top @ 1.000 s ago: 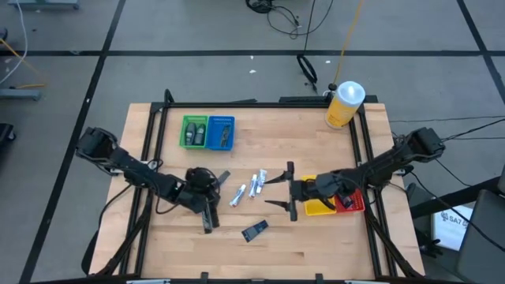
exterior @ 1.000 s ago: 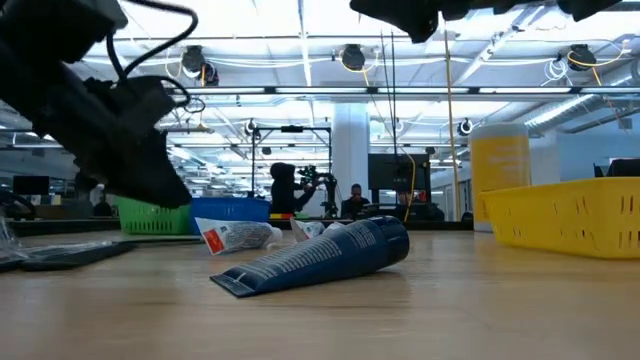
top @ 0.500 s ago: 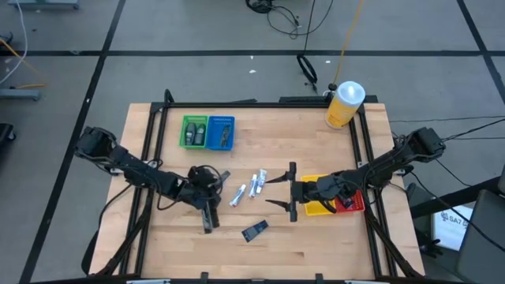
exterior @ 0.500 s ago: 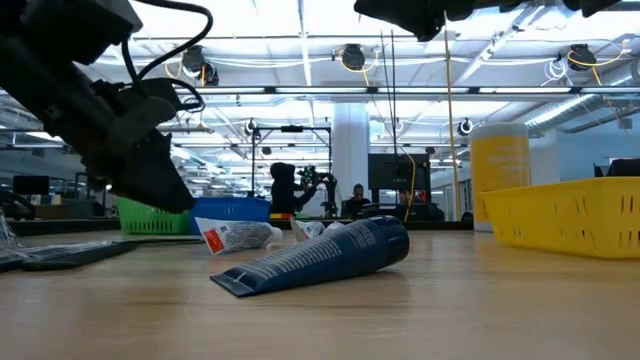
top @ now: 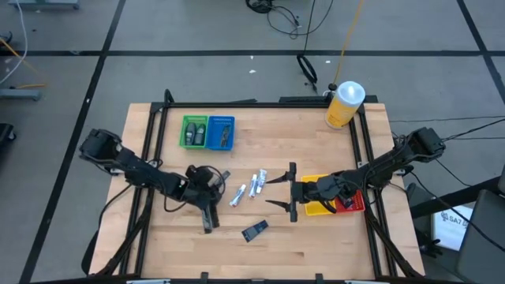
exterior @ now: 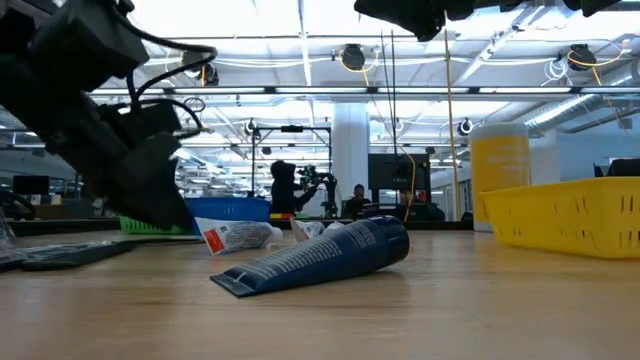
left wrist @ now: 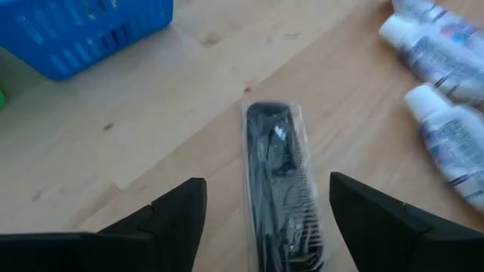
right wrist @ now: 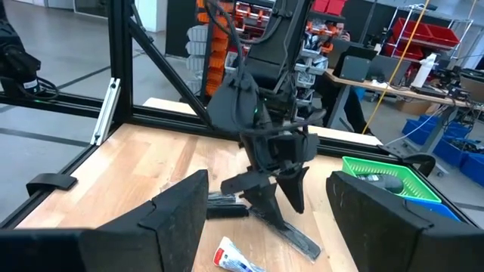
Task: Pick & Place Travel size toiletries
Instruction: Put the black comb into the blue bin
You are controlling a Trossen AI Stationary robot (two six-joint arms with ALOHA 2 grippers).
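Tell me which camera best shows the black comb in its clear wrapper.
Left wrist view: the wrapped black comb lies lengthwise between the open left pincer. High view shows a dark sliver by that pincer; low and right wrist views can't confirm it.

So the two small trays (top: pixel 207 132) sit side by side near the back left of the surface (top: pixel 260 252), with the big bottle (top: pixel 344 104) off at the back right corner. Middle of the surface has a few mini tubes (top: pixel 251 184) bunched together, and one flat tube (top: pixel 254 230) lies nearer the front edge. A wrapped packet (left wrist: pixel 278 187) lies just left of the mini tubes, right under the left hand (top: pixel 207 196). Another two trays (top: pixel 338 207) sit on the right, under the right hand (top: pixel 286 189).
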